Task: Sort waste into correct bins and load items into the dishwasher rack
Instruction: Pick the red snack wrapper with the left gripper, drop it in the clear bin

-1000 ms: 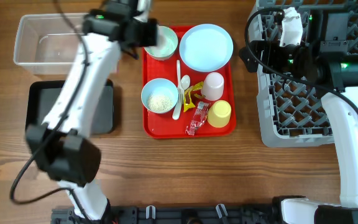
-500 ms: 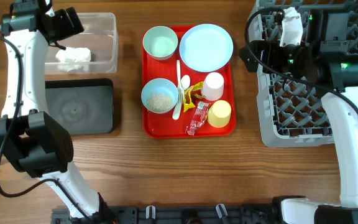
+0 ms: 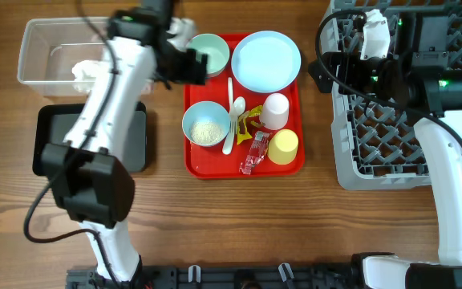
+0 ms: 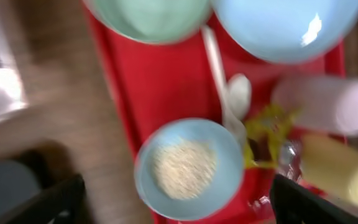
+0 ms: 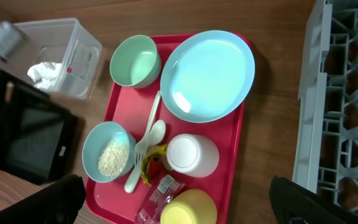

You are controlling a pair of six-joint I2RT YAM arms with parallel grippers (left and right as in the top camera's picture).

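My left gripper (image 3: pixel 186 64) hangs open and empty over the red tray's left edge, beside the green bowl (image 3: pixel 208 54). In the left wrist view its fingertips (image 4: pixel 59 202) flank the blue bowl of rice (image 4: pixel 188 168). A crumpled tissue (image 3: pixel 87 73) lies in the clear tub (image 3: pixel 38 48); the black tray (image 3: pixel 95 140) sits below it. The plate (image 3: pixel 265 61), pinkish cup (image 3: pixel 275 111), yellow cup (image 3: pixel 283 147), spoon (image 3: pixel 238 107), fork (image 3: pixel 228 140) and wrappers (image 3: pixel 254 152) lie on the tray. My right gripper (image 5: pixel 179 208) stands open at the left edge of the grey rack (image 3: pixel 455 164).
The flat red tray (image 3: pixel 201 164) sits mid-table between the bins and the rack. The right arm (image 3: pixel 455 185) lies across the rack. Bare wood (image 3: pixel 239 225) runs along the front of the table.
The left gripper swung left over the clear tub, opened and left the tissue there, then came back to the red tray's left edge. The right arm has not moved.
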